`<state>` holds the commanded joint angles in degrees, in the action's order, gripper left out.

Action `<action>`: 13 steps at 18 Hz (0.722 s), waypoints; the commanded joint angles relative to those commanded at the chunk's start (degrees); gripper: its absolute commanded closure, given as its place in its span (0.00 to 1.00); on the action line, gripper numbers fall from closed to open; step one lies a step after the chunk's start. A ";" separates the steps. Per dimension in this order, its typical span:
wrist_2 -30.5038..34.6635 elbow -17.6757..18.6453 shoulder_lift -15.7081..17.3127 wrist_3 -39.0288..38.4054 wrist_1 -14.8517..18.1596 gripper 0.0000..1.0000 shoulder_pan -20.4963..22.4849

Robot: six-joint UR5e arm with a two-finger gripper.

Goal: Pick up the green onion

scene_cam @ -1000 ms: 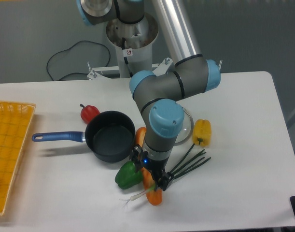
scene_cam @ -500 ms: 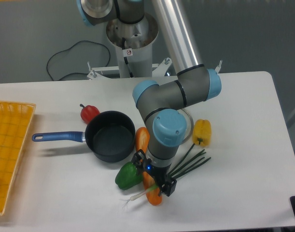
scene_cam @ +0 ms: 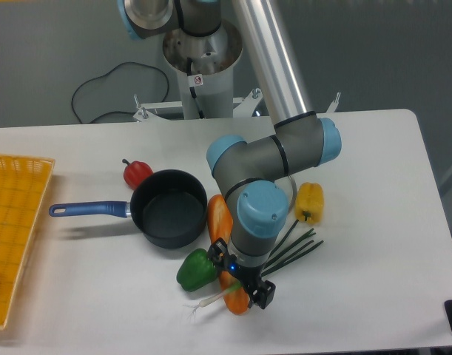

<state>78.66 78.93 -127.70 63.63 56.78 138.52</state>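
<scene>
The UR5e arm reaches down from its base at 12 o'clock, its silver upper tube slanting toward the table's middle, then folding at a grey elbow with blue caps into a wrist that points almost straight down. The gripper (scene_cam: 244,285) sits low over the table, at 5 o'clock from the black saucepan (scene_cam: 166,208). Its 2 fingers are spread wide open.

The green onion (scene_cam: 288,250) lies on the white table (scene_cam: 373,185) under the wrist, its white root end (scene_cam: 205,302) at 7 o'clock from the gripper and its dark leaves fanning out at 2 o'clock. It crosses an orange baguette-shaped piece (scene_cam: 220,216). A green bell pepper (scene_cam: 197,269) lies just at 9 o'clock from the gripper, a yellow pepper (scene_cam: 309,202) at 1 o'clock, a red pepper (scene_cam: 136,172) at 10 o'clock from the pan.
</scene>
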 joint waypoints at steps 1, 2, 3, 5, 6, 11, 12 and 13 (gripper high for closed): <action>0.09 0.00 -0.17 0.00 -0.09 0.04 0.00; 0.00 -0.09 -0.26 0.00 -0.09 0.07 0.00; 0.09 0.00 -0.26 0.00 -0.09 0.07 0.00; 0.09 0.00 -0.61 0.00 -0.09 0.07 0.00; 0.09 0.00 -0.79 0.00 -0.09 0.07 0.00; 0.09 -0.09 -1.49 0.00 -0.17 0.07 -0.26; 0.09 -0.09 -1.50 -0.09 -0.78 0.07 -0.35; 0.09 0.00 -1.84 -0.17 -1.40 0.07 -0.44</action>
<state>78.75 78.92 -129.55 63.46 55.38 138.08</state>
